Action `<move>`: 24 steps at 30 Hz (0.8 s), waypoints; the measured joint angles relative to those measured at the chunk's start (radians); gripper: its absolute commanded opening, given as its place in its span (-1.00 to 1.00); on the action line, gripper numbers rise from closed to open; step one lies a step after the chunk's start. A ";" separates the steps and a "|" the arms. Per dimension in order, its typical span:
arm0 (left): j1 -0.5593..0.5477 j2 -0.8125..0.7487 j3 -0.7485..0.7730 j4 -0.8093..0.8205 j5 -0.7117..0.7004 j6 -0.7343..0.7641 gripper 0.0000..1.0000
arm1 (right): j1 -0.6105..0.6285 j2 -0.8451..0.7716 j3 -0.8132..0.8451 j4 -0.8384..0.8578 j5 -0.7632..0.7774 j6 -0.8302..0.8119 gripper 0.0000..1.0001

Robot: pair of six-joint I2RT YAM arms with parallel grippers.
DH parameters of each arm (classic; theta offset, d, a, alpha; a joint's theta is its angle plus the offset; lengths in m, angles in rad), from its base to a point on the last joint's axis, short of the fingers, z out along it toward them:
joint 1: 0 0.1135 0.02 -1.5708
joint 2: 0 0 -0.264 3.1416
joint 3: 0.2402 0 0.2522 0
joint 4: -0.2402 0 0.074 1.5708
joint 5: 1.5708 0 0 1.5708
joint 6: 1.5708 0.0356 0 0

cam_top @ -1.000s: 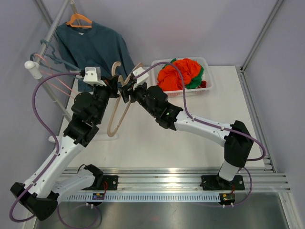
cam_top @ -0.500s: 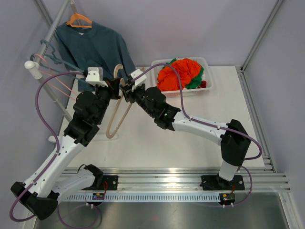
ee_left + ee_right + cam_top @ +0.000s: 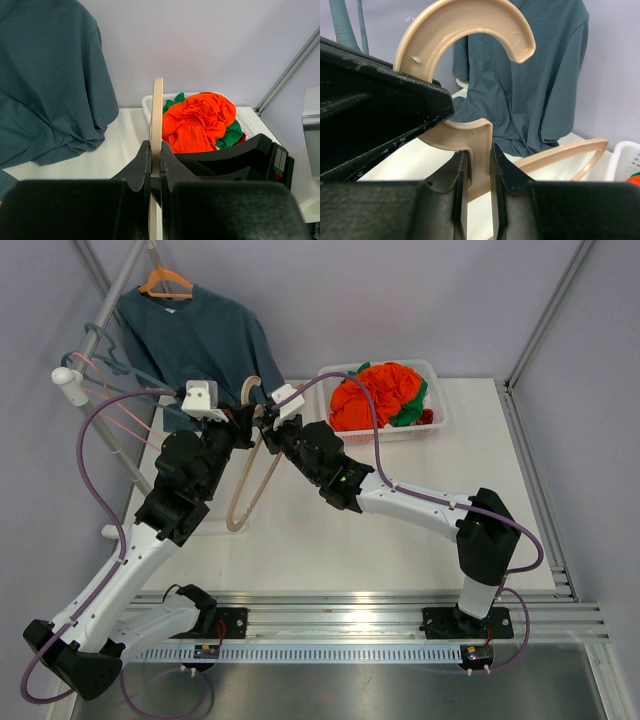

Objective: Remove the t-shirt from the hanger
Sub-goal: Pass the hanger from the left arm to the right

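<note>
A beige hanger (image 3: 480,137) is held above the table (image 3: 330,550) by 2 grippers, which meet at its hooked end. The left gripper (image 3: 155,152) is clamped fully on the hanger's thin edge. The right gripper (image 3: 479,165) is closed narrowly on the neck just below the hook, with both fingers pressed against it. The teal t-shirt (image 3: 205,340) is hung on an orange hanger (image 3: 165,282) on the rack (image 3: 122,285) at the far left, behind the grippers and apart from them. A white basket (image 3: 428,366) of orange and green cloth is seen on the table's far side, to the right.
</note>
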 measured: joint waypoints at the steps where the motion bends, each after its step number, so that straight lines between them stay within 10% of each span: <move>1: 0.000 0.000 0.000 0.000 0.000 -0.001 -1.00 | 0.000 0.002 0.000 0.003 0.002 0.000 -0.71; 8: 0.000 0.000 0.000 0.006 0.002 -0.004 -0.76 | 0.000 0.002 0.000 0.013 0.005 -0.002 -1.00; 12: -0.001 -0.001 0.000 0.021 0.019 -0.008 -0.11 | 0.000 0.002 0.000 0.018 0.011 -0.004 -1.00; 24: 0.006 -0.025 0.005 0.043 0.052 0.005 0.78 | -0.013 0.002 -0.025 0.040 0.044 -0.004 -1.00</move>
